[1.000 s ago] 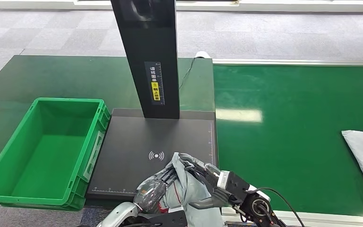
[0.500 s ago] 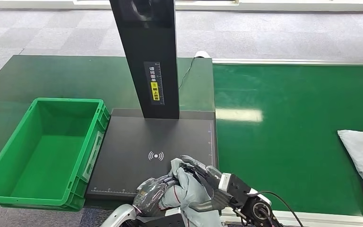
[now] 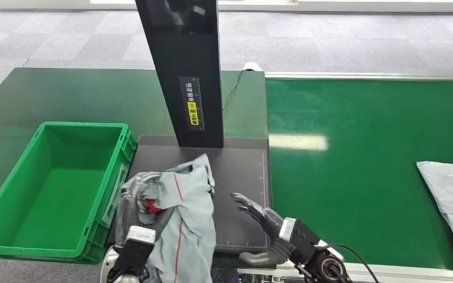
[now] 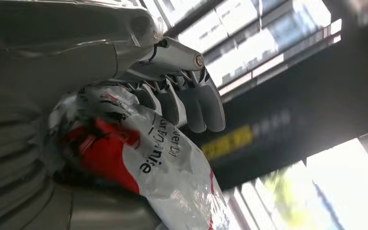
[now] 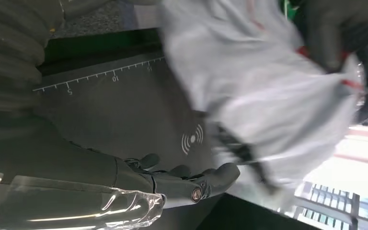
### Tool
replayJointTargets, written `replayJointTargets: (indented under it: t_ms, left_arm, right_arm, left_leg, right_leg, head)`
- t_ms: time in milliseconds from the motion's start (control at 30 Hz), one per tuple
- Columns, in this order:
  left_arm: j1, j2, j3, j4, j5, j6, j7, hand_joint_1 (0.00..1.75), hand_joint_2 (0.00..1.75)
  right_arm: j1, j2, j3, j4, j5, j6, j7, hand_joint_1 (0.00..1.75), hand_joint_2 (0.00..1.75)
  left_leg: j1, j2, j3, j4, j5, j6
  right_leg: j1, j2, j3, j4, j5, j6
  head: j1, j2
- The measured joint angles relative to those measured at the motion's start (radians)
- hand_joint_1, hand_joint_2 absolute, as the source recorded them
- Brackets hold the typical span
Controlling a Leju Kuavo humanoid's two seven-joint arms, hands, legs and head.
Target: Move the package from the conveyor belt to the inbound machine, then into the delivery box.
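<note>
Packages: two; left hand (image 3: pixel 143 191) clamps one (image 3: pixel 183 230), right hand (image 3: pixel 258 213) fingers apparently apart.

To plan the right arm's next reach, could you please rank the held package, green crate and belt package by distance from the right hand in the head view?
1. Crumpled grey plastic package, held just left of the right hand.
2. Green plastic crate, far left.
3. Flat grey package, far right on the belt; close to the crate's rank.

Parcel-sorting station: conveyor belt (image 3: pixel 365 171), scanner platform (image 3: pixel 236 168), green crate (image 3: pixel 12 200).

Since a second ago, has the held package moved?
Yes. The package, gripped by the left hand, has shifted left across the black scanner plate toward the green bin.
</note>
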Motion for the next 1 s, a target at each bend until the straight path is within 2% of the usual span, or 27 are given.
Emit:
replayJointTargets:
  t_ms: [167,300,467,600,767,867,1000]
  left_arm:
    - [0.035,-0.009,0.032,-0.08,0.117,0.054,-0.076,1.75,1.75]
    - [0.062,-0.015,0.042,-0.121,0.171,0.096,-0.128,1.75,1.75]
    - [0.084,-0.025,0.067,-0.17,0.221,0.185,-0.199,1.75,1.75]
    - [0.093,-0.028,0.089,-0.209,0.237,0.194,-0.206,1.75,1.75]
    - [0.089,-0.029,0.121,-0.23,0.312,0.188,-0.206,1.75,1.75]
    - [0.051,-0.019,0.147,-0.214,0.401,0.144,-0.188,1.75,1.75]
    - [-0.036,0.0,0.191,-0.165,0.56,-0.015,-0.112,1.75,1.75]
  right_arm:
    - [-0.001,0.018,-0.022,0.001,0.033,-0.145,0.066,0.0,1.75]
    - [-0.002,0.03,-0.031,0.008,0.062,-0.2,0.094,0.0,0.0]
    - [-0.002,0.037,-0.034,0.02,0.081,-0.249,0.104,0.0,0.0]
    - [-0.001,0.042,-0.039,0.025,0.093,-0.287,0.1,0.0,0.0]
    - [0.001,0.054,-0.046,0.026,0.104,-0.344,0.048,0.0,0.0]
    - [-0.001,0.056,-0.046,0.026,0.079,-0.356,0.039,0.0,0.0]
    - [-0.011,0.059,-0.046,0.032,0.037,-0.401,0.038,0.0,0.0]
  left_leg:
    - [0.0,0.0,-0.001,0.0,0.0,0.0]
    - [0.0,0.0,-0.001,0.0,0.0,0.0]
    - [0.0,0.0,-0.002,0.0,0.0,0.0]
    - [0.0,0.0,-0.002,0.0,0.0,0.0]
    - [0.0,0.0,-0.002,0.0,0.0,0.0]
    - [0.0,-0.001,-0.002,0.0,0.0,0.0]
    - [0.0,0.0,-0.002,0.0,0.001,0.0]
  right_leg:
    - [0.0,0.0,0.0,0.0,0.0,0.0]
    - [0.0,0.0,-0.001,0.0,0.0,0.0]
    - [0.0,0.0,-0.002,0.0,0.0,0.0]
    - [0.0,0.0,-0.002,0.0,0.0,0.0]
    - [0.0,0.0,-0.002,0.0,0.0,0.0]
    - [0.0,0.0,-0.002,0.0,0.0,0.0]
    - [0.0,0.0,-0.002,0.0,0.0,0.0]
  head:
    - [0.0,0.0]
    - [0.0,0.0]
    - [0.0,0.0]
    - [0.0,0.0]
    - [0.0,0.0]
    - [0.0,0.0]
    - [0.0,0.0]
